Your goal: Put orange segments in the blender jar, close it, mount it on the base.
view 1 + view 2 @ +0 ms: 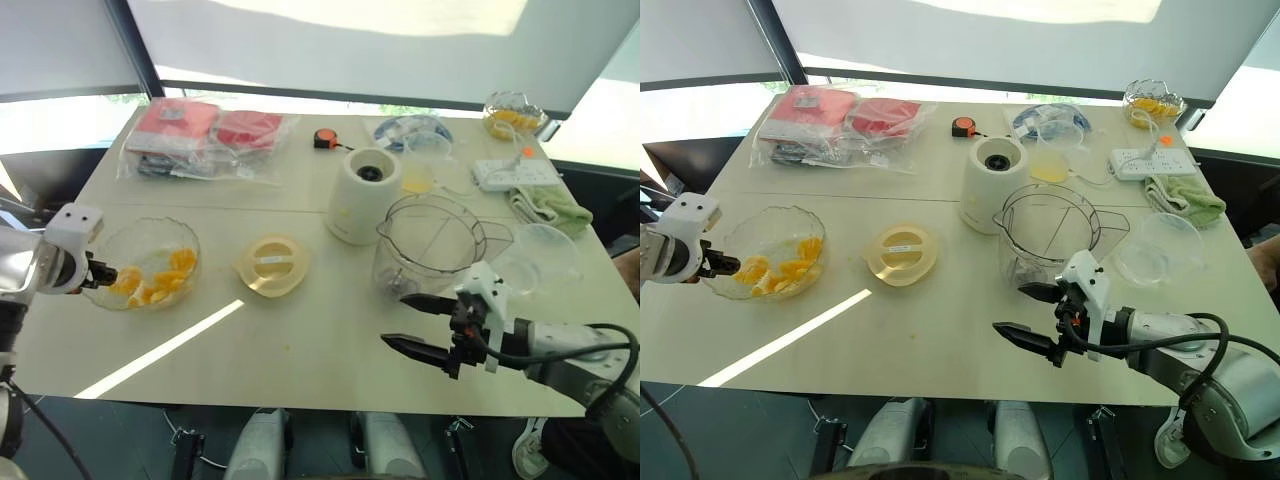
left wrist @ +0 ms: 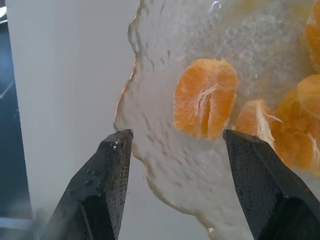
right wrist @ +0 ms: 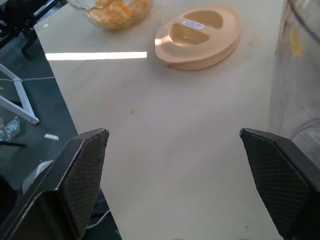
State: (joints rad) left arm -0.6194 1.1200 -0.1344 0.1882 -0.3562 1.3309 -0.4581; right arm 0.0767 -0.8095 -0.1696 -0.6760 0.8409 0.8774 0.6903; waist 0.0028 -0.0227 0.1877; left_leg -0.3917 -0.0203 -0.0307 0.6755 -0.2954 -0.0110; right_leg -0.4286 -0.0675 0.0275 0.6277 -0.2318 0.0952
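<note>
Several orange segments [image 1: 160, 280] lie in a wavy-edged glass bowl [image 1: 140, 240] at the table's left. My left gripper [image 1: 102, 276] is open at that bowl's left rim, pointing down into it. In the left wrist view its fingers [image 2: 112, 165] straddle the bowl's rim [image 2: 131, 95], with one orange segment [image 2: 205, 100] just beyond them. The clear blender jar [image 1: 430, 245] stands empty right of centre. The cream base [image 1: 362, 195] stands just behind it. My right gripper [image 1: 397, 320] hovers open and empty in front of the jar, above the table.
A pale yellow lid [image 1: 270, 265] lies between bowl and jar. A shallow clear bowl [image 1: 545, 255] sits right of the jar. At the back are bagged red packs [image 1: 205, 140], a tape measure [image 1: 325, 138], a power strip [image 1: 515, 172], a green cloth [image 1: 550, 208] and another fruit bowl [image 1: 515, 112].
</note>
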